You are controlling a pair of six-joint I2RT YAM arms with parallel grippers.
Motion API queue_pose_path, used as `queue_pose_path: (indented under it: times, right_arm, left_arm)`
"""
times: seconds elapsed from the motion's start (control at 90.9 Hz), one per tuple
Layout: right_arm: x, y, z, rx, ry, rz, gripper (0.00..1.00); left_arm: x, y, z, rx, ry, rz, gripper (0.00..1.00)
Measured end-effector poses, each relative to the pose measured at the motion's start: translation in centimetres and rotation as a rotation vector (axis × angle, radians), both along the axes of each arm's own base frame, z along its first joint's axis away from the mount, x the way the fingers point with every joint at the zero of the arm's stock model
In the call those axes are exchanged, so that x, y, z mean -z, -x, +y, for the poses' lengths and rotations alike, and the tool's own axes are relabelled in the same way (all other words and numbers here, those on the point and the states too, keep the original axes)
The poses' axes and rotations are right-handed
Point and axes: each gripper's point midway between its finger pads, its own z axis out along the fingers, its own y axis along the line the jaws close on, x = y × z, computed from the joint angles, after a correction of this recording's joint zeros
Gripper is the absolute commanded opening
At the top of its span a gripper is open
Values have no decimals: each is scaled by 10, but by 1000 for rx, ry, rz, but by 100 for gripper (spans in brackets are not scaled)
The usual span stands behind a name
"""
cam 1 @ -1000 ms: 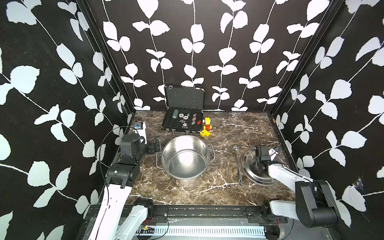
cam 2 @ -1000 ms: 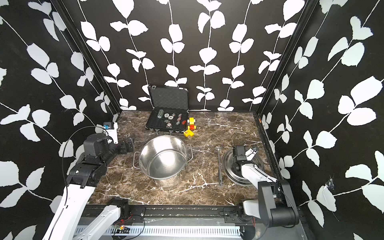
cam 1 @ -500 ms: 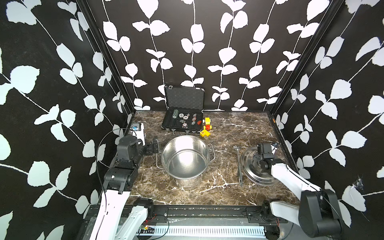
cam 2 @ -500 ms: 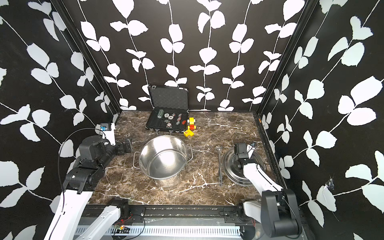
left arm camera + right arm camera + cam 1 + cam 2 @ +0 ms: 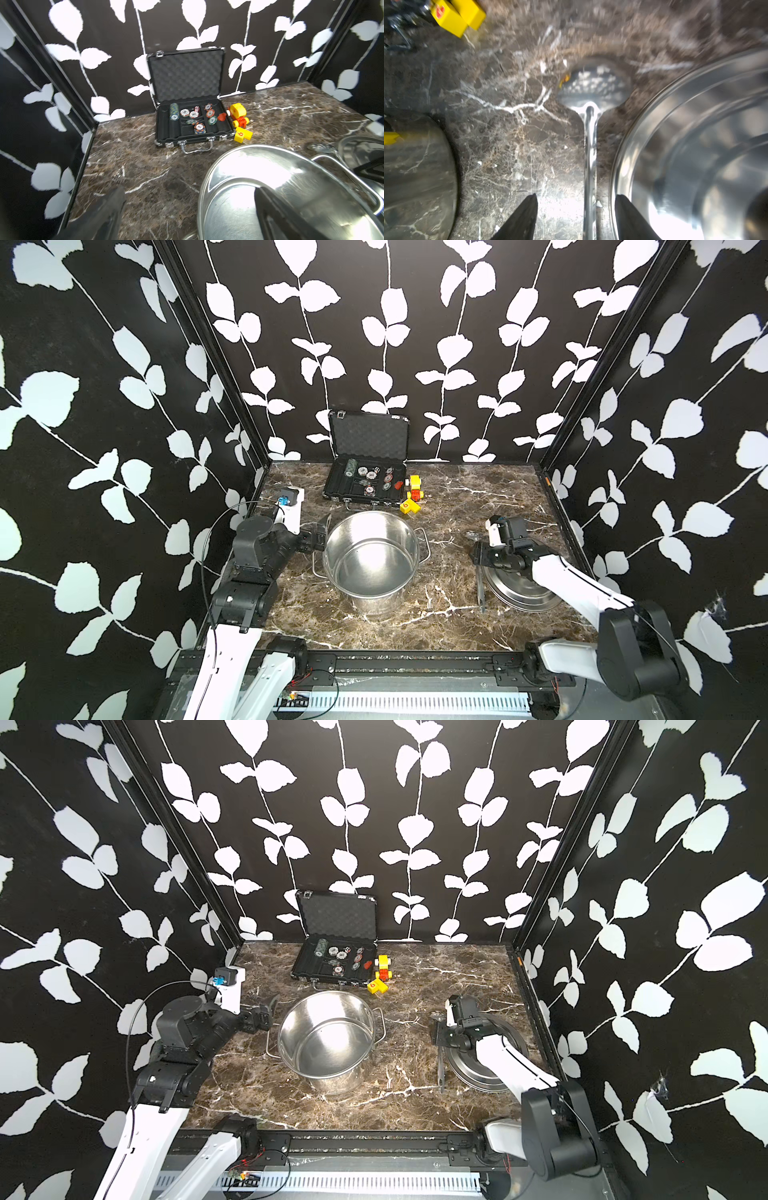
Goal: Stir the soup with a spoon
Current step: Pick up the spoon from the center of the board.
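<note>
The spoon [image 5: 481, 593] lies flat on the marble between the steel pot [image 5: 371, 556] and the lid, its small bowl pointing to the back. My right gripper [image 5: 478, 556] hovers low over the upper handle, open. In the right wrist view the spoon [image 5: 589, 145] handle runs between the two fingers of the right gripper [image 5: 576, 196], nearer one finger and touching neither. My left gripper [image 5: 316, 536] stands wide open at the pot's left rim. In the left wrist view the left gripper [image 5: 189, 189] has one finger over the pot's inside. The soup is out of view; the pot's inside shows bare steel.
The round steel lid [image 5: 523, 593] lies just right of the spoon, partly under my right arm. An open black case of poker chips [image 5: 365, 485] and yellow toy blocks [image 5: 411, 497] sit behind the pot. Patterned walls close in three sides.
My right gripper has swung left from over the lid to over the spoon's handle, and its jaws have narrowed. The left arm has hardly moved.
</note>
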Motion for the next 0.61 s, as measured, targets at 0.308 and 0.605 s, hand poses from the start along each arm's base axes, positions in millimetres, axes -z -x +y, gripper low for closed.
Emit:
queue_pose_path:
  times: [0.308, 0.605]
  right_arm:
    - [30, 2, 8, -38, -13, 81, 47]
    - [34, 0, 18, -69, -61, 83, 27]
  left_arm:
    - [2, 2, -13, 84, -13, -13, 98]
    - [2, 7, -41, 258, 25, -59, 89]
